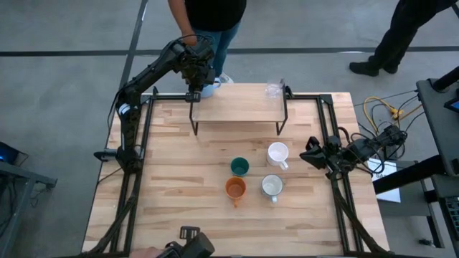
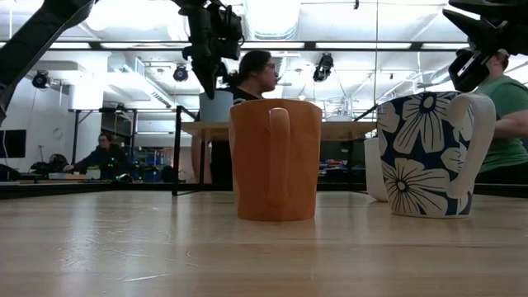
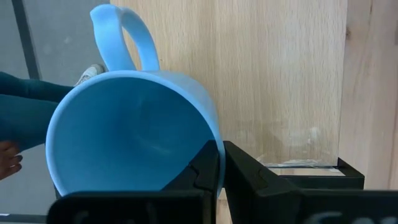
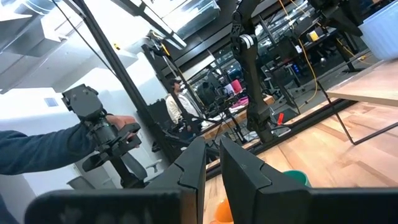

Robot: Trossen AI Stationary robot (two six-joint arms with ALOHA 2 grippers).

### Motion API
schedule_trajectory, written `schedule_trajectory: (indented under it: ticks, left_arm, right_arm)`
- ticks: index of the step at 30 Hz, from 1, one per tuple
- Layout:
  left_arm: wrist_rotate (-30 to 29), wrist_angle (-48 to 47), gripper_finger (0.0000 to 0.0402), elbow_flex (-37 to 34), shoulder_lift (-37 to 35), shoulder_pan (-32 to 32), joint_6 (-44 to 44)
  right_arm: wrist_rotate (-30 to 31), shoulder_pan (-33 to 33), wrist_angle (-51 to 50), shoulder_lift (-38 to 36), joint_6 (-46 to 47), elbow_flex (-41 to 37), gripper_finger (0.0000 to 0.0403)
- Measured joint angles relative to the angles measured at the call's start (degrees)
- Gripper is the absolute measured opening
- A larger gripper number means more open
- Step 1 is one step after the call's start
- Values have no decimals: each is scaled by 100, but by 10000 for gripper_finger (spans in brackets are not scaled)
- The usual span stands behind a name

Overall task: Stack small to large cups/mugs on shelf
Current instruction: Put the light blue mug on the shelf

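A light blue mug [image 3: 134, 134], an orange mug [image 2: 275, 160] and a navy mug patterned with white flowers [image 2: 433, 154] are seen.

The high view looks straight down on the whole table [image 1: 179, 186]. The low view sits at tabletop height, close behind the orange mug [image 2: 275, 159], facing level toward the shelf [image 2: 346, 129], which the high view shares. The left wrist view looks closely into the light blue mug [image 3: 134, 134]; the right wrist view faces across the table into the room
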Motion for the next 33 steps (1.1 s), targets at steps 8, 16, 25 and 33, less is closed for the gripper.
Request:
schedule_trajectory:
  ticks: [8,16,25,33]
  left_arm:
    - [58,0,0,0,-2,0,-29]
    - [164,-2,0,0,-4,-2,-135]
    - [168,6,0,0,-15,-2,-148]
    - [183,28,0,0,-15,-61,-288]
  right_arm:
    - [0,0,-2,0,0,0,43]
    - [0,0,0,0,0,0,43]
    - [-2,0,-1,0,41,0,43]
    - [-2,0,-3,0,39,0,43]
